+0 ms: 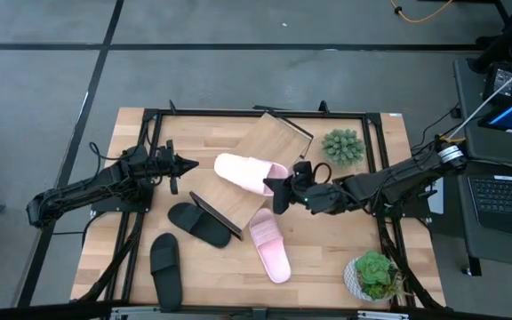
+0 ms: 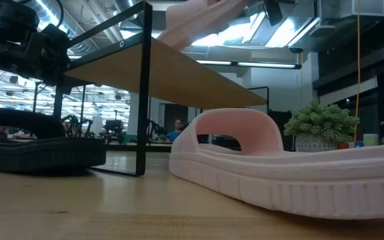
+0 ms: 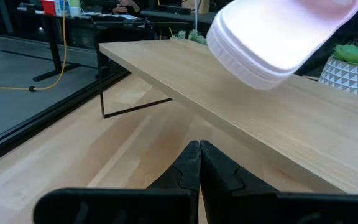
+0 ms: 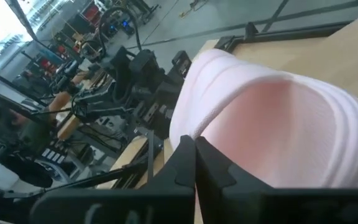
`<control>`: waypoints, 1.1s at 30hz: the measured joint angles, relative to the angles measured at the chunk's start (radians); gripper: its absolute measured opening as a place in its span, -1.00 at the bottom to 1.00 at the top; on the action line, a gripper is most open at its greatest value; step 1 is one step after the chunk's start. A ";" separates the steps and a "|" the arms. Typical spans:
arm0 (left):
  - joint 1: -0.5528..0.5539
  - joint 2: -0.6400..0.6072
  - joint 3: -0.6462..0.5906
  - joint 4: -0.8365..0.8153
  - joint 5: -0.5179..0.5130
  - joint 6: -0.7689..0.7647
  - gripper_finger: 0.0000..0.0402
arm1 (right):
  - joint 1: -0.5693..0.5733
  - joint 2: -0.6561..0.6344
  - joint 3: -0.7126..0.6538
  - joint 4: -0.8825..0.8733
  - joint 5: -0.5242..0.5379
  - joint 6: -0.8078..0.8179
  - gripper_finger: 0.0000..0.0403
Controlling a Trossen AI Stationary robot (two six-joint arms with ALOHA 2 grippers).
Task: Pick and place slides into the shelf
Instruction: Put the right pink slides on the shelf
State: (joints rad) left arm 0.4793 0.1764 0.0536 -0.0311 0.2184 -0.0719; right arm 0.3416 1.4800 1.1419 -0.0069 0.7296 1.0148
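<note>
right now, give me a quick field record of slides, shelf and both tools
pink slide above shelf: held over the board, right tool at its edge
pink slide on table: beside the shelf
black slides: and, both on the table
shelf: slanted board
left tool: shut, empty, near the shelf
right tool: shut

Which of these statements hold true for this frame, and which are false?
1. One pink slide lies on the shelf. False: it is held above the shelf.
2. Both black slides sit on the shelf. False: one black slide and the other lie on the table.
3. The right end effector is at the held slide's edge. True.
4. The left end effector is open. False: it is shut.
5. The second pink slide is on the table. True.
</note>
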 joint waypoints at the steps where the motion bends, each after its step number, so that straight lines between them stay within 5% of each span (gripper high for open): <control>1: 0.000 0.000 0.000 0.000 0.000 0.000 -1.00 | 0.000 0.009 0.000 0.021 -0.001 -0.004 -1.00; 18: 0.000 0.000 0.000 0.000 0.000 0.001 -1.00 | 0.006 0.185 0.000 0.261 -0.040 -0.030 -1.00; 33: 0.000 0.000 0.000 0.000 0.000 -0.004 -1.00 | 0.036 0.198 0.000 0.310 -0.045 -0.029 -1.00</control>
State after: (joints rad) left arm 0.4793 0.1764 0.0540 -0.0315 0.2187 -0.0761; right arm 0.3779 1.6779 1.1416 0.3031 0.6847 0.9859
